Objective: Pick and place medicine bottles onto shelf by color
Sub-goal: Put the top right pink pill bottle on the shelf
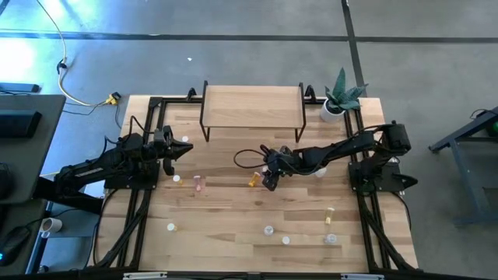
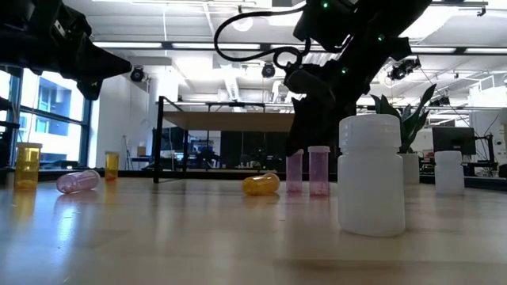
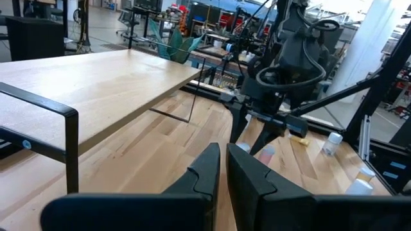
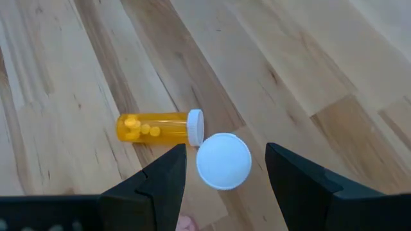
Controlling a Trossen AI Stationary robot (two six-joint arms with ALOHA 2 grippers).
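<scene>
From my remote station I see the right gripper (image 4: 225, 170) poised with its jaws half open directly over an upright bottle, whose white cap (image 4: 223, 161) sits between the two fingers but is not yet gripped. I read this as the approach to a pick: the jaws stand open so they can drop round the bottle. Just beside it an orange medicine bottle (image 4: 157, 126) lies on its side, pills visible inside, cap toward the upright one; I judge it too near for comfort if the jaws descend crooked.

The left gripper (image 1: 180, 149) waits clenched and empty near the table's left edge, well clear of the work. The shelf (image 1: 253, 106) stands bare at the far side of the table, so sorting has, by my estimate, hardly begun.

Only the right wrist view shows the cap centred between the fingers. The overhead view gives the scatter of other bottles toward the near edge. The table-level view adds two upright pink bottles (image 2: 307, 169) under the right arm, hinting that the target is pink, with a large white bottle (image 2: 371, 176) close to the lens.
</scene>
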